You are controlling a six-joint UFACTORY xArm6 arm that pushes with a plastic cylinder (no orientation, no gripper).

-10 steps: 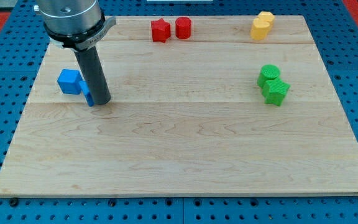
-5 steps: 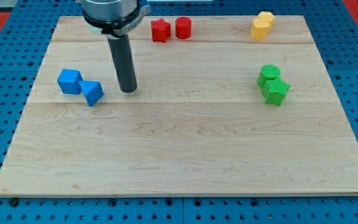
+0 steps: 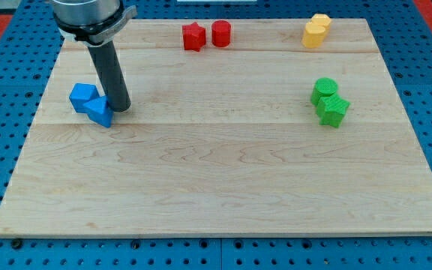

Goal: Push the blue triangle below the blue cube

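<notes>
The blue cube (image 3: 82, 97) sits on the wooden board (image 3: 223, 172) at the view's left. The blue triangle (image 3: 99, 113) lies just right of and slightly below the cube, touching it. My tip (image 3: 121, 107) stands right against the triangle's right side, on its upper right. The dark rod rises from there toward the view's top left.
Two red blocks (image 3: 193, 36) (image 3: 221, 33) stand at the top middle. Two yellow blocks (image 3: 316, 31) stand at the top right. A green cylinder (image 3: 323, 90) and a green star-like block (image 3: 334, 110) stand together at the right.
My tip moved right away from the triangle, then came back left against it. The triangle shifted a little left, closer to the cube.
</notes>
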